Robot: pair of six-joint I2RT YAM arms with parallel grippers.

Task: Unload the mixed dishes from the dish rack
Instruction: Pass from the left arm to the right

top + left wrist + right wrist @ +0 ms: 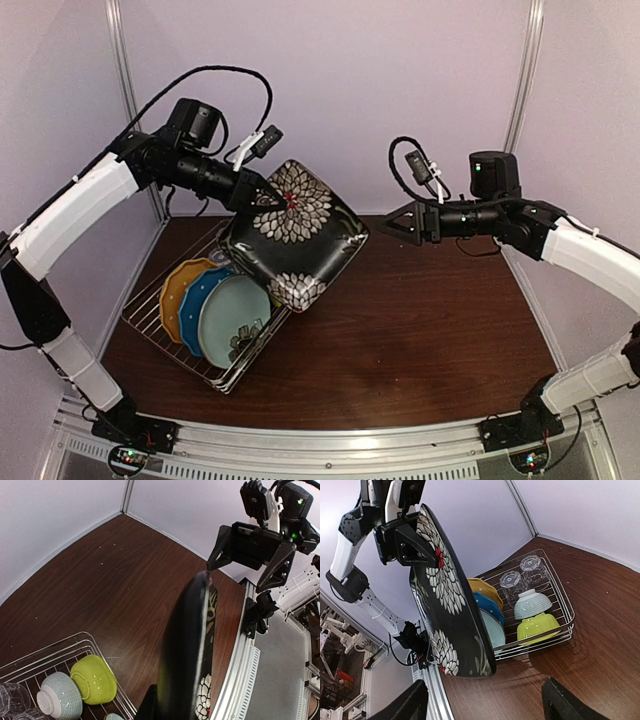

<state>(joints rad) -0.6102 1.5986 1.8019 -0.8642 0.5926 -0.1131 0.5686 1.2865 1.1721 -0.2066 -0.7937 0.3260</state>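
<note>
**Dark plate held up above the rack**

On the left side of the table (420, 320), the dish rack (135, 318) holds three upright plates: the pale teal plate (232, 318) nearest, then the blue plate (197, 295), then the orange-yellow plate (172, 290). At its far end sit the lime-green bowl (537, 626), the small pale bowl (532, 603) and two clear glasses (511, 581). Above the rack, the left gripper (262, 192) clamps the tilted dark patterned plate (295, 235) by its top edge. The right gripper (392, 226), jaws spread and empty, faces the plate without touching it.
</note>
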